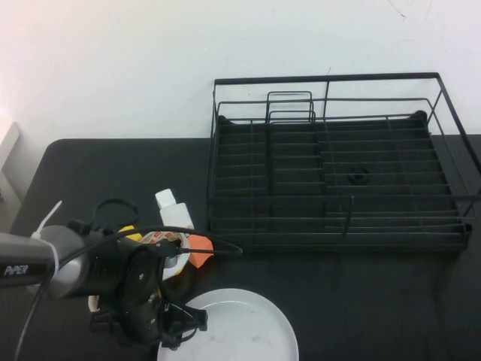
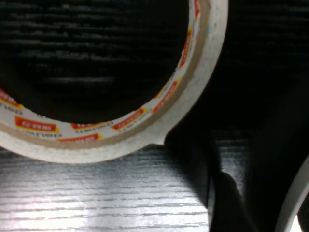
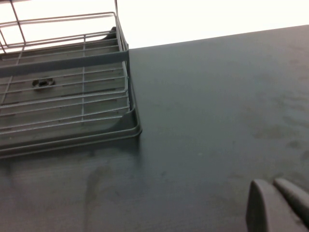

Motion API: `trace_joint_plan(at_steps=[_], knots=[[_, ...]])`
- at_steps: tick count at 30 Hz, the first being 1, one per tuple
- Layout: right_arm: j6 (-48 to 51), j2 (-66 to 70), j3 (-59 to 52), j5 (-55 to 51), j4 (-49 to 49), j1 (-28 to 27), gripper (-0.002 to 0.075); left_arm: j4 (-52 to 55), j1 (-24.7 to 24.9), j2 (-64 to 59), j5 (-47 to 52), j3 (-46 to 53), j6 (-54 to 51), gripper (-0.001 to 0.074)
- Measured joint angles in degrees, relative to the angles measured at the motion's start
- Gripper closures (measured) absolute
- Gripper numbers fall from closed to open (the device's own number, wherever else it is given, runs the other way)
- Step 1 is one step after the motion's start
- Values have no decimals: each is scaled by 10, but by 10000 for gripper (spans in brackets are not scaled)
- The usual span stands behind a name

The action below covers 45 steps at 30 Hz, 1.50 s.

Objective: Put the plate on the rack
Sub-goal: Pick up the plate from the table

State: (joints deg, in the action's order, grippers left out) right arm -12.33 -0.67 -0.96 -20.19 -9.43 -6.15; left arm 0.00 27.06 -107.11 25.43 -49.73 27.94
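a black wood-grain table [image 1: 361, 301] stands against a plain white wall [image 1: 113, 68].

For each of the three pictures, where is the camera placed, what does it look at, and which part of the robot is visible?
High view: raised on the robot's side, looking down at the table, rack and plate; the left arm shows, its left gripper at the plate's left edge.
Left wrist view: close above the table, facing a tape roll; a sliver of the plate's rim shows.
Right wrist view: low over the table, facing the rack's corner; the right gripper shows, fingers together.
Shared: high and right wrist both show the rack.
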Motion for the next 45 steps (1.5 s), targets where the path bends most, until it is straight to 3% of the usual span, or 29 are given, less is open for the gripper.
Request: trace_joint_plan(at_steps=[10,12,15,20,39,45], knots=[[0,0,0,0,0,0,728,0,0,-2,-29,0,0,455],[0,0,0,0,0,0,728,0,0,-3,-38,0,-5,504],[0,0,0,0,0,0,728,0,0,-3,-46,0,-32,647],[0,0,0,0,0,0,728,-33,0,-3,-45,0,-80,698],[0,0,0,0,0,0,728,-517,-1,-17,-14,3,-558,734],[0,0,0,0,0,0,728,-622,0,-17,-12,4,-674,734]])
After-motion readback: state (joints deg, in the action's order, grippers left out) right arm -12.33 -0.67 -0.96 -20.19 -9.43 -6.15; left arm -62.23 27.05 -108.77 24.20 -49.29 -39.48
